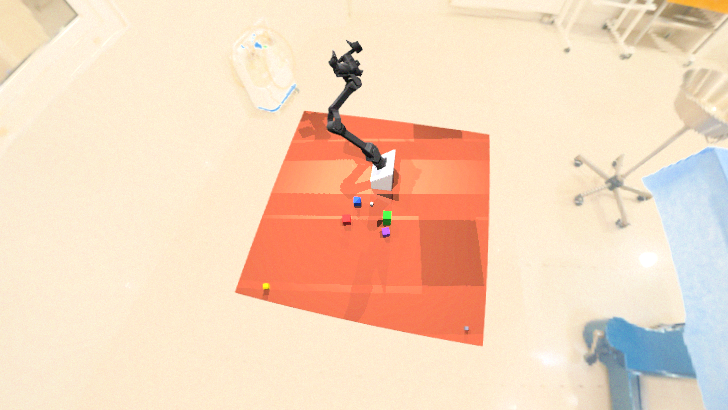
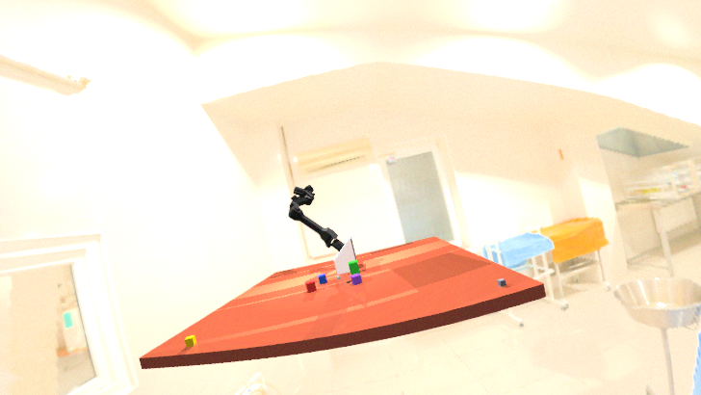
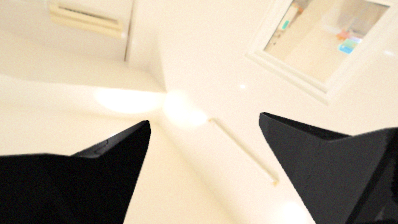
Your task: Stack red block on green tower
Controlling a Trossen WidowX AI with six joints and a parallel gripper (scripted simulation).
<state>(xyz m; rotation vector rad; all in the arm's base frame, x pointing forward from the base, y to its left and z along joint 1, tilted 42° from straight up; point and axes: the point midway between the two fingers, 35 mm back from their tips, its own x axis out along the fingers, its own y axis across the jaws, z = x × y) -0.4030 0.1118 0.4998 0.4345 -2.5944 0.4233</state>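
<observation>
The red block (image 1: 346,220) (image 2: 310,286) lies on the orange-red table top, left of the green tower in the top and exterior views. The green tower (image 1: 387,217) (image 2: 353,267) stands upright, and nothing is on top of it. Its lower part is partly hidden behind a purple block in the exterior view. My gripper (image 1: 341,46) (image 3: 205,122) is open and empty, raised high on the arm at the far side of the table, well away from the red block and the tower. The wrist view shows two black fingers wide apart, with only walls and ceiling beyond.
The purple block (image 1: 385,232) (image 2: 356,278) is just in front of the tower. A blue block (image 1: 357,201) (image 2: 322,278) and a tiny white block (image 1: 371,203) lie nearby. The white arm mount (image 1: 382,180) (image 2: 344,259) stands behind. Yellow (image 1: 265,286) and grey (image 1: 466,328) blocks lie near the front corners.
</observation>
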